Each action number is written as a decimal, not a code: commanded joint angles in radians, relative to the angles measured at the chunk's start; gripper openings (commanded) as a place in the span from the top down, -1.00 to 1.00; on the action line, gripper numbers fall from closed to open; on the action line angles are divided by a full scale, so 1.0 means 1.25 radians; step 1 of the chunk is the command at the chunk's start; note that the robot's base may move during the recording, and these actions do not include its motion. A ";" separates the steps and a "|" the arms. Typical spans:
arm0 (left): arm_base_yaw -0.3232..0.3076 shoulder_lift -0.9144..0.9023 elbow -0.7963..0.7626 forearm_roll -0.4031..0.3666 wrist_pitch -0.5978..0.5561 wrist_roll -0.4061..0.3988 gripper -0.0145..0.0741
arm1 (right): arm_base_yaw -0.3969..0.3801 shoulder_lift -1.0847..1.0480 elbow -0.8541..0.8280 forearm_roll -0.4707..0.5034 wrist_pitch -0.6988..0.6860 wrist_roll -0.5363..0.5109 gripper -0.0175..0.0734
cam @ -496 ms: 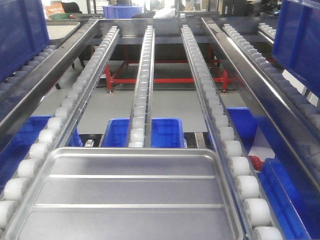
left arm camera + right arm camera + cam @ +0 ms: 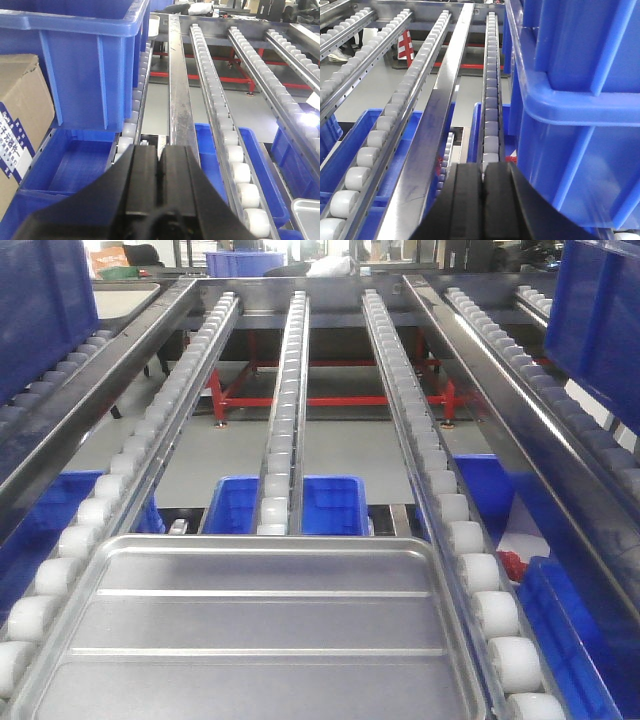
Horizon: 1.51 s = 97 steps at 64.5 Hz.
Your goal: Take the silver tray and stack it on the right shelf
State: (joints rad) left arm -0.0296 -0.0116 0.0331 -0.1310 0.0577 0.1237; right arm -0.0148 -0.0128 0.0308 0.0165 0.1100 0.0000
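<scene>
Hanging shut and empty, left gripper (image 2: 160, 172) and right gripper (image 2: 483, 192) faced the roller racks.
Each pair of jaws met without a gap. The silver tray (image 2: 260, 630) lay flat on chunky white rollers (image 2: 480, 610); the right shelf (image 2: 491, 115) carried a blue crate (image 2: 580, 100). Blue bins (image 2: 330, 502) and a red frame (image 2: 330, 400) stood on grey floor (image 2: 340, 450) below.

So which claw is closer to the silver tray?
Left, likely. The tray's corner shows just right of the left claw; the right claw sits beside a blue bin, with no tray in its view.

silver tray (image 2: 255, 625) on roller lanes (image 2: 285, 390), near end | bin (image 2: 330, 502) beneath, behind tray
</scene>
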 commanded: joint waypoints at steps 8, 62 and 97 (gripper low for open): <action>0.000 -0.010 0.019 -0.002 -0.074 -0.004 0.90 | -0.003 -0.013 -0.001 -0.002 -0.082 0.000 0.49; -0.008 0.424 -0.515 -0.035 0.710 -0.001 0.90 | 0.131 0.565 -0.483 0.099 0.521 0.044 0.49; -0.012 0.596 -0.519 -0.044 0.621 -0.152 0.88 | 0.256 0.861 -0.554 0.139 0.376 0.253 0.45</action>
State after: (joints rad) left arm -0.0316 0.7089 -0.5812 -0.1757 0.9012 -0.0434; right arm 0.2662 1.0279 -0.6154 0.2032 0.6630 0.2629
